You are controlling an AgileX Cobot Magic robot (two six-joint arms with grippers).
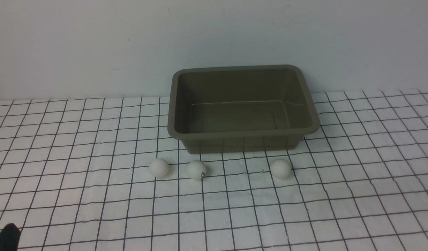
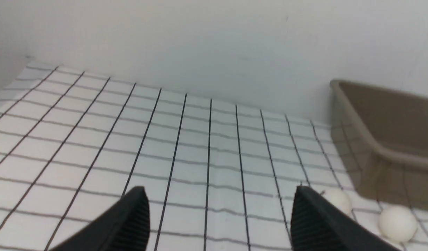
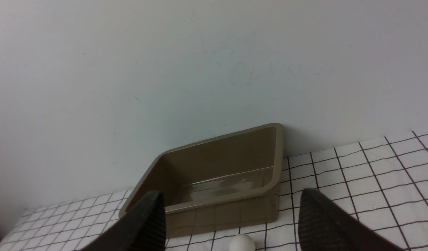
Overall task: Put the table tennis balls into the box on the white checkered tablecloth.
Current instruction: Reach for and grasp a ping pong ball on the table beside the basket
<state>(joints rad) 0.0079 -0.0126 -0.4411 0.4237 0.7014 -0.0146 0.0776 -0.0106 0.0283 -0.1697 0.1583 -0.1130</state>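
Observation:
Three white table tennis balls lie in a row on the white checkered tablecloth in front of the olive-green box: a left ball, a middle ball with a small dark mark, and a right ball. The box looks empty. My left gripper is open and empty; in its wrist view two balls lie off to one side by the box. Only a dark tip of the left gripper shows in the front view. My right gripper is open and empty, facing the box, with one ball between its fingers' line.
A plain pale wall stands right behind the box. The cloth spreads wide on both sides of the box and toward the near edge.

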